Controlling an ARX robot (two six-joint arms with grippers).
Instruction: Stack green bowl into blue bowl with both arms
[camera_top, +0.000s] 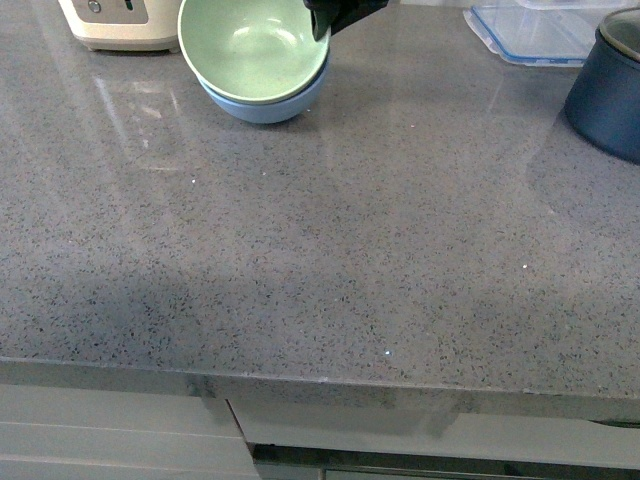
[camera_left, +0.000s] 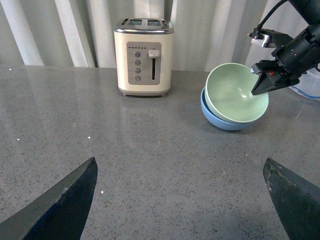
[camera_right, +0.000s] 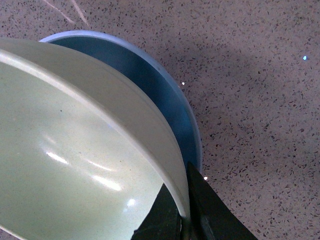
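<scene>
The green bowl (camera_top: 252, 48) sits tilted inside the blue bowl (camera_top: 265, 105) at the far left-centre of the grey counter. My right gripper (camera_top: 322, 25) is shut on the green bowl's right rim. In the right wrist view the fingers (camera_right: 210, 210) pinch the green rim (camera_right: 90, 165), with the blue bowl (camera_right: 165, 95) beneath it. In the left wrist view the green bowl (camera_left: 232, 95) rests in the blue bowl (camera_left: 220, 120), with the right gripper (camera_left: 260, 82) on its rim. My left gripper (camera_left: 180, 195) is open and empty, low over the counter, well short of the bowls.
A cream toaster (camera_top: 115, 22) stands at the far left, next to the bowls; it also shows in the left wrist view (camera_left: 144, 56). A clear plastic container (camera_top: 535, 32) and a dark navy pot (camera_top: 610, 85) stand at the far right. The counter's front edge (camera_top: 320, 378) runs across the near side.
</scene>
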